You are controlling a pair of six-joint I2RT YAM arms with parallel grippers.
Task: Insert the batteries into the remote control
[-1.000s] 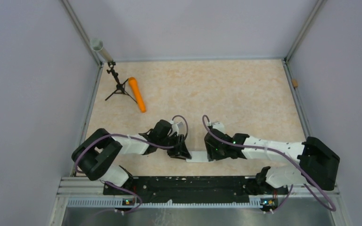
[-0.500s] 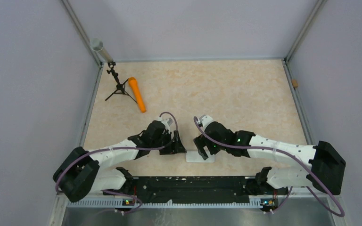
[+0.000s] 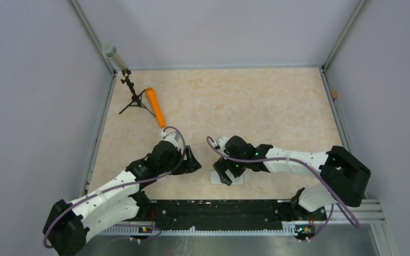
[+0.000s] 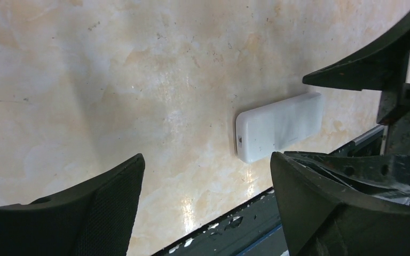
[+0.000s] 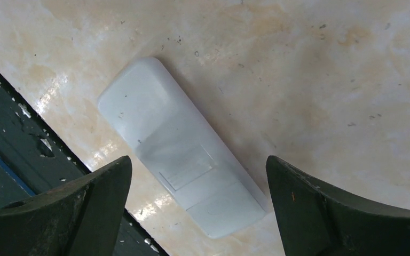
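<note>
Remote control (image 3: 238, 180) lies back up on the bench (image 3: 256, 106) near its front edge, under the open, empty right tool (image 3: 225, 173), with the left tool (image 3: 192, 160), also open and empty, apart to its left. No batteries show in any view, so loading looks either finished or not begun; the next move calls for finding them or checking the battery cover (image 5: 188, 169). Only the right wrist view shows that cover's outline, seemingly flush, which the overhead view hides behind the tool.
</note>
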